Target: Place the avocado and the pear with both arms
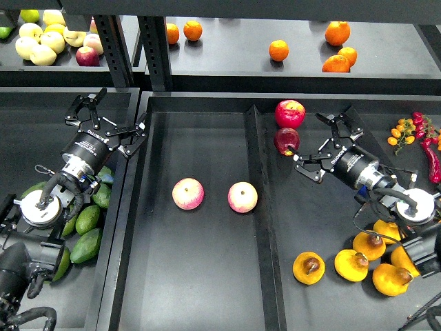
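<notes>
Several dark green avocados (87, 219) lie in the left bin, partly under my left arm. My left gripper (109, 118) is open and empty above the bin's far right side. Several orange-yellow pears (309, 267) with brown stem spots lie at the front of the right compartment. My right gripper (319, 145) is open and empty, up near the dark red apple (286, 141), well away from the pears.
Two pink-yellow apples (188, 193) (242, 197) lie in the middle tray. A red apple (290, 113) lies behind the dark one. A divider (258, 186) splits the tray. Oranges (278, 49) and pale apples (41, 41) sit on the back shelf. Chillies (431, 148) lie far right.
</notes>
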Tool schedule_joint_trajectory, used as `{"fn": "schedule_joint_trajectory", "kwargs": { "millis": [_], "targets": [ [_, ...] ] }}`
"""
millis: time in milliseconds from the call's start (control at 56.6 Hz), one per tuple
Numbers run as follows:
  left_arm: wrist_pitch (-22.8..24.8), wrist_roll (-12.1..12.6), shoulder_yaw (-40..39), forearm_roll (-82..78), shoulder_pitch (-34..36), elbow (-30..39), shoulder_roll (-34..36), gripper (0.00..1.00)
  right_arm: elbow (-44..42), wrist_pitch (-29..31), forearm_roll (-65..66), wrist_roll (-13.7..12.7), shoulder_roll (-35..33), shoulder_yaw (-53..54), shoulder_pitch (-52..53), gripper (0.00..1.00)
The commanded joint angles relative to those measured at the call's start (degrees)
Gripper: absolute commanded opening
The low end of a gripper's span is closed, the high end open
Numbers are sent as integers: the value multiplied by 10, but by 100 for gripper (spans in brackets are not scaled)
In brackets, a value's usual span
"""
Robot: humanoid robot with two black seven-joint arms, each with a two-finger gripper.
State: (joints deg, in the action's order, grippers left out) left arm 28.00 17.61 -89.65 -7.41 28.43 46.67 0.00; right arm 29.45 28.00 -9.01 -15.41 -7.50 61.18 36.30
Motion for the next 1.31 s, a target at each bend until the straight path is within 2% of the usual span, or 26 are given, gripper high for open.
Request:
{"fn": "schedule_joint_trajectory", "kwargs": {
  "millis": [0, 88, 230, 442, 1291],
  "targets": [
    [0, -35, 15, 1, 0, -4, 0, 99, -21, 0, 44, 27, 50, 72, -5, 99],
    [0, -55, 21, 7, 0, -8, 0, 99, -36, 0, 68, 41, 75, 120, -5, 99],
    [0, -56, 23, 22, 0, -9, 0, 99, -48, 0, 135, 70, 75, 189, -6, 99],
    [0, -55, 25, 45, -1, -8, 0, 99, -44, 0, 167, 87, 75, 219, -13, 99],
    [0, -60, 31, 88, -1, 1, 0, 99, -44, 0, 168, 90, 75, 239, -16, 99]
  ]
}}
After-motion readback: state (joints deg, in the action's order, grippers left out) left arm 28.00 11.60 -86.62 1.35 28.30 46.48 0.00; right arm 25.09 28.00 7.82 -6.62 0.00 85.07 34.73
